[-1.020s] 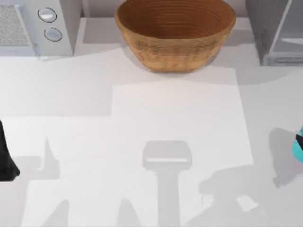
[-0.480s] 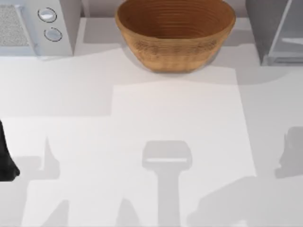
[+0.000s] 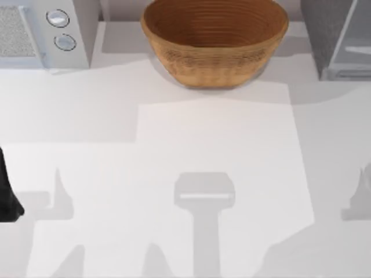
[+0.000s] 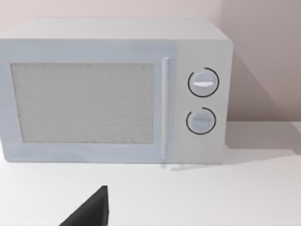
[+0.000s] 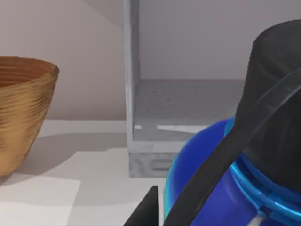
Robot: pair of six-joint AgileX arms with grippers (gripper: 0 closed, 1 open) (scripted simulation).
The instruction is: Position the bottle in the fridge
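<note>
The bottle (image 5: 211,174) looms close in the right wrist view, with a blue shoulder, a black cap and a dark strap across it. My right gripper (image 5: 202,216) is shut on it, and one black finger (image 5: 143,209) shows beside the bottle. Beyond the bottle stands the fridge (image 5: 188,108), its grey inside open towards the bottle. In the top view the fridge (image 3: 339,40) is at the back right corner. My left gripper (image 3: 8,197) is parked at the table's left edge, open, and one of its fingers (image 4: 91,214) shows in the left wrist view.
A large woven basket (image 3: 214,40) stands at the back centre, left of the fridge, and appears as the basket (image 5: 21,108) in the right wrist view. A grey microwave (image 3: 40,32) with two knobs occupies the back left, facing my left wrist as the microwave (image 4: 94,94).
The bottle, at the top view's right edge a second ago, has gone out past that edge, and its shadow slid right. The left arm has not moved.
</note>
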